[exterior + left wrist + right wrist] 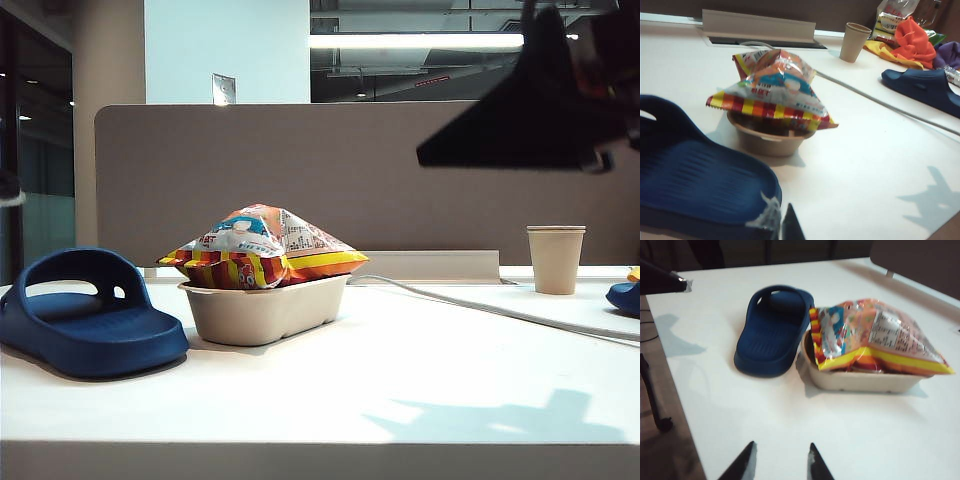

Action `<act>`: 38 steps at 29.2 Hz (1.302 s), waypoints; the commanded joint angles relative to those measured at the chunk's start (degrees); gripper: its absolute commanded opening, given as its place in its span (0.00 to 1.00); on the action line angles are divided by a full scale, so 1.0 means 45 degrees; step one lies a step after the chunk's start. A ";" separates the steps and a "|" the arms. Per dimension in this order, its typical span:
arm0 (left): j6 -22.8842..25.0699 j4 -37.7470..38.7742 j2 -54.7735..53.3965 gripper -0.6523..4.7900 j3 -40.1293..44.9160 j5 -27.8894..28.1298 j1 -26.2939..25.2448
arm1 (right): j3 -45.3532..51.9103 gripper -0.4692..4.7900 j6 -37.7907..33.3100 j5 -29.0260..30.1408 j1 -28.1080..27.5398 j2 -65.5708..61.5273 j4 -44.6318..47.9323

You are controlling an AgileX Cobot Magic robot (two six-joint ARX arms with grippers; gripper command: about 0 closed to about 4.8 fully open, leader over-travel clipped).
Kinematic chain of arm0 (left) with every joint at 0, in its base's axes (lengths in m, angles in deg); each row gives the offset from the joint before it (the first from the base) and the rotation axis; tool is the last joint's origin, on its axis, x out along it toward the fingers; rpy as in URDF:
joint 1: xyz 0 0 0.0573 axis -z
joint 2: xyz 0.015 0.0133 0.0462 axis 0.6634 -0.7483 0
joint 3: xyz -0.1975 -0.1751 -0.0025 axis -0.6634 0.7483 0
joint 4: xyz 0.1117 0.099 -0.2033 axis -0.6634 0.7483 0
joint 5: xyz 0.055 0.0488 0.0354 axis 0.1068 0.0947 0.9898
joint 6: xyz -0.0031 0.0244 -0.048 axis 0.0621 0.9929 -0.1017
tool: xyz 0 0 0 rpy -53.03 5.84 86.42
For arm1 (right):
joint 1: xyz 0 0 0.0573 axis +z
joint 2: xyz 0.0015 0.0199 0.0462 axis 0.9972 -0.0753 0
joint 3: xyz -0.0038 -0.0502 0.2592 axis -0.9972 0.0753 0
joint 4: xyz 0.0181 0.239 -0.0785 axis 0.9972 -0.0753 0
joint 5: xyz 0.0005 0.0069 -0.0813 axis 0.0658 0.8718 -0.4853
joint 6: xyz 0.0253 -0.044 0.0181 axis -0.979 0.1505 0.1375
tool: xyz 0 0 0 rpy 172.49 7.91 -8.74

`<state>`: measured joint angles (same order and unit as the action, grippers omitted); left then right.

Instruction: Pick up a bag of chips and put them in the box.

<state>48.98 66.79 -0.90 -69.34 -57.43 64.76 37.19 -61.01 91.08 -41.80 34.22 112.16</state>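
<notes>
The bag of chips (pixel 262 248) lies on top of the box (pixel 265 311), overhanging the flared rim at both ends and tilted, so it rests on the tray more than down in it. The box stands on the white tabletop (pixel 400 380) just beside a blue slipper (pixel 85 315); a paper cup (pixel 555 259) stands well apart, with a grey cable (pixel 480 305) running between.

The bag looks puffed with air, light, with a glossy and probably slippery film; it would likely crumple under pressure and its contents are fragile. The crimped end seams or a pinch of slack film near the top ridge seem the safest places to take hold, with gentle force.

The right gripper (pixel 779 462) hangs over bare tabletop short of the box, its jaws apart and holding nothing. The left gripper (pixel 790 225) shows only a dark tip over the slipper; its jaws cannot be read there
</notes>
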 commanded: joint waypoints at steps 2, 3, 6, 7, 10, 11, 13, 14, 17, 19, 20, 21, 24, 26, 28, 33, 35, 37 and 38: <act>0.0092 -0.0330 0.0000 0.15 0.0180 -0.0102 0.0005 | 0.0209 0.30 0.0044 0.0068 0.0015 0.0000 0.0223; 0.0087 -0.0330 0.0000 0.15 0.0180 -0.0112 0.0005 | 0.0262 0.30 0.0044 0.0068 0.0015 0.0000 0.0238; 0.0087 -0.0350 0.0000 0.15 0.0180 -0.0107 0.0005 | 0.0330 0.30 0.0044 0.0068 0.0010 0.0000 0.0083; 0.0087 -0.0335 0.0000 0.15 0.0180 -0.0107 0.0005 | 0.0369 0.30 0.0044 0.0068 0.0015 -0.0005 0.0073; 0.0087 -0.0267 0.0000 0.15 0.0180 -0.0107 0.0005 | 0.0495 0.29 0.0034 0.0053 0.0010 -0.0005 0.0019; 0.0087 -0.0219 0.0000 0.15 0.0180 -0.0107 0.0005 | 0.0539 0.28 0.0034 0.0049 0.0010 -0.0010 0.0000; 0.0087 -0.0097 0.0000 0.15 0.0180 -0.0112 0.0005 | 0.0646 0.26 0.0034 0.0010 0.0015 -0.0010 -0.0029; 0.0087 -0.0053 0.0000 0.15 0.0180 -0.0107 0.0005 | 0.0670 0.23 0.0034 0.0010 0.0010 -0.0010 -0.0117; 0.0083 -0.0010 0.0000 0.15 0.0180 -0.0112 0.0005 | 0.0772 0.19 0.0034 0.0015 0.0010 -0.0010 -0.0233; 0.0083 0.0015 0.0000 0.15 0.0180 -0.0112 0.0005 | 0.0797 0.19 0.0034 0.0015 0.0010 -0.0010 -0.0350; 0.0083 0.0034 0.0000 0.15 0.0180 -0.0112 0.0005 | 0.0797 0.19 0.0034 0.0015 0.0010 -0.0010 -0.0481; 0.0083 0.0039 0.0000 0.15 0.0180 -0.0112 0.0005 | 0.0797 0.19 0.0034 0.0015 0.0010 -0.0010 -0.0578; 0.0083 0.0039 0.0000 0.15 0.0180 -0.0112 0.0005 | 0.0801 0.19 0.0034 0.0015 0.0015 -0.0010 -0.0937; 0.0083 0.0039 0.0000 0.15 0.0180 -0.0112 0.0005 | 0.0801 0.19 0.0034 0.0010 0.0010 -0.0010 -0.1185; 0.0078 0.0044 0.0000 0.15 0.0180 -0.0112 0.0005 | 0.0821 0.19 0.0034 0.0015 0.0010 -0.0010 -0.1370; 0.0078 0.0291 0.0000 0.15 0.0180 -0.0107 0.0005 | 0.1039 0.19 0.0029 0.0010 0.0005 -0.0005 -0.1477; 0.0073 0.0364 0.0000 0.15 0.0180 -0.0112 0.0005 | 0.1200 0.19 0.0029 0.0005 0.0000 -0.0005 -0.1501; 0.0078 0.0364 0.0000 0.15 0.0180 -0.0102 0.0005 | 0.1360 0.19 0.0024 0.0010 -0.0005 -0.0005 -0.1501; 0.0078 0.0364 0.0000 0.15 0.0180 -0.0102 0.0005 | 0.1457 0.19 0.0024 0.0010 -0.0005 -0.0005 -0.1506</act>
<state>48.98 67.83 -0.90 -68.54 -57.52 64.76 43.34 -60.99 91.10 -41.83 34.11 104.97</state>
